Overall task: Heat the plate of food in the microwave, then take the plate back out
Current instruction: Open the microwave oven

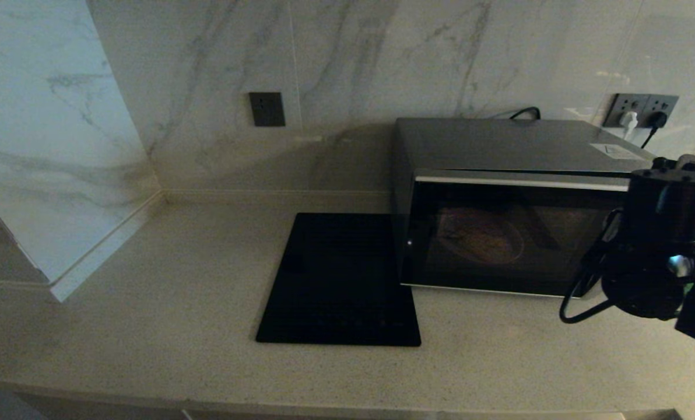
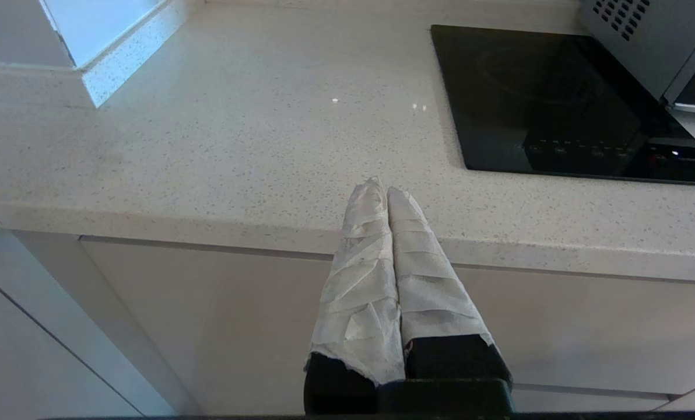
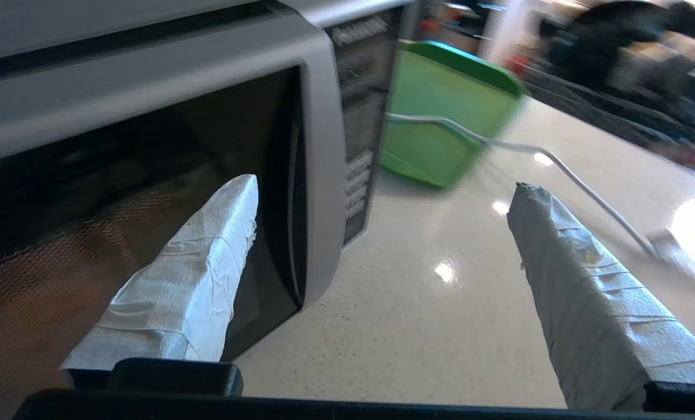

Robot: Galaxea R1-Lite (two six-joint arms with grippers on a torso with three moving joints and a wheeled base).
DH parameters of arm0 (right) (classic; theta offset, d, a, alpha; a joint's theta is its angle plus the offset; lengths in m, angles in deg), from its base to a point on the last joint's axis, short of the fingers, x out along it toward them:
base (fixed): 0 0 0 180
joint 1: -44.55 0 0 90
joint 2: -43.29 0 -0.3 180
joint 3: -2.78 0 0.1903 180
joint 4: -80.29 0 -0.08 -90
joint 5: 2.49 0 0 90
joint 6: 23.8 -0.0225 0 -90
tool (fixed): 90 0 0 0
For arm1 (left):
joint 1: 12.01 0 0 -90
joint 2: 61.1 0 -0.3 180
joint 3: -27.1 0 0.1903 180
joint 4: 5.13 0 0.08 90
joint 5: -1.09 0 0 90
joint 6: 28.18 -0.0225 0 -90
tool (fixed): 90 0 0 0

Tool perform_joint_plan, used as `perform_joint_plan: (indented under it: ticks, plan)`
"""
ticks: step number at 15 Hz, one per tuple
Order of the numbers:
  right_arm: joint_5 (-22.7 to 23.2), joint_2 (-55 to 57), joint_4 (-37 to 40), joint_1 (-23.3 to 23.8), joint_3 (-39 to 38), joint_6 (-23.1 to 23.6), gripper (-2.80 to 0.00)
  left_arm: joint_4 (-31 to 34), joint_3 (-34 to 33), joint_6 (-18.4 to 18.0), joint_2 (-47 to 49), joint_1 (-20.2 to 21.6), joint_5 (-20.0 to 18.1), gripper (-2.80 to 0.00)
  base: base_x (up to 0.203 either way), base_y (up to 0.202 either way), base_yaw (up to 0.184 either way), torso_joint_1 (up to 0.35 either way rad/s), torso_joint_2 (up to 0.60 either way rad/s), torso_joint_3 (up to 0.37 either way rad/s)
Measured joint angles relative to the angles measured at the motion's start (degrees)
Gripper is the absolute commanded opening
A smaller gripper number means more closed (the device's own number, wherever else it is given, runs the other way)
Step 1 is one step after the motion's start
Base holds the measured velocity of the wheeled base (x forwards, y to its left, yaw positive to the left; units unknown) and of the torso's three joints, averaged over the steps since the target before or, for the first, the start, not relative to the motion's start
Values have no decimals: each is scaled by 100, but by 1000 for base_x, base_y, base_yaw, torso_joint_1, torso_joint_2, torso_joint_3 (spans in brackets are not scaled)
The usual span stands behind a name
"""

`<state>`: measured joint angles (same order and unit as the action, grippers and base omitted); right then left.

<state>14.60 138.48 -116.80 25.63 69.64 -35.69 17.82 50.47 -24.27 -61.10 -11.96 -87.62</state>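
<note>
Plate of food is seen dimly through the dark glass door, sitting inside the microwave, whose door is closed. That oven is stood on the pale speckled counter against the marble wall, with a flat black induction cooktop laid just beside it on its left. Two wall sockets are spotted behind its top right corner, with plugs pushed in.

Over on the right, the right gripper is held in front of the oven's right end, near the button panel. Its tape-wrapped fingers are spread wide apart and nothing is gripped between them; one is seen against the door glass, the other over bare counter. A green tray is glimpsed beyond the panel, resting on the counter past the oven's right side. A thin pale cable is draped across in front of it.

The left gripper is parked low at the counter's front edge, its wrapped fingers pressed together on nothing, well away from the oven
</note>
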Motion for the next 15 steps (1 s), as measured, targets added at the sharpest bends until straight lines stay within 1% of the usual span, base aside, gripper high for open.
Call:
perform_joint_plan:
  ticks: [1,4,7,12,15]
  plan:
    - [-243,201,-14,-32,54,-148,0,-2,0,2,0,2,0,-280,0,0,0,0,0,0]
    - [-523,579,-20,-57,99,-375,0,0,0,2,0,6,0,-280,0,0,0,0,0,0]
    - [-541,855,-20,-51,105,-545,0,0,0,0,0,0,0,-280,0,0,0,0,0,0]
    - [-492,1382,-18,91,218,-829,0,0,0,-1,0,11,0,-280,0,0,0,0,0,0]
    - [-369,1681,-15,257,436,-859,0,0,0,2,0,2,0,-280,0,0,0,0,0,0]
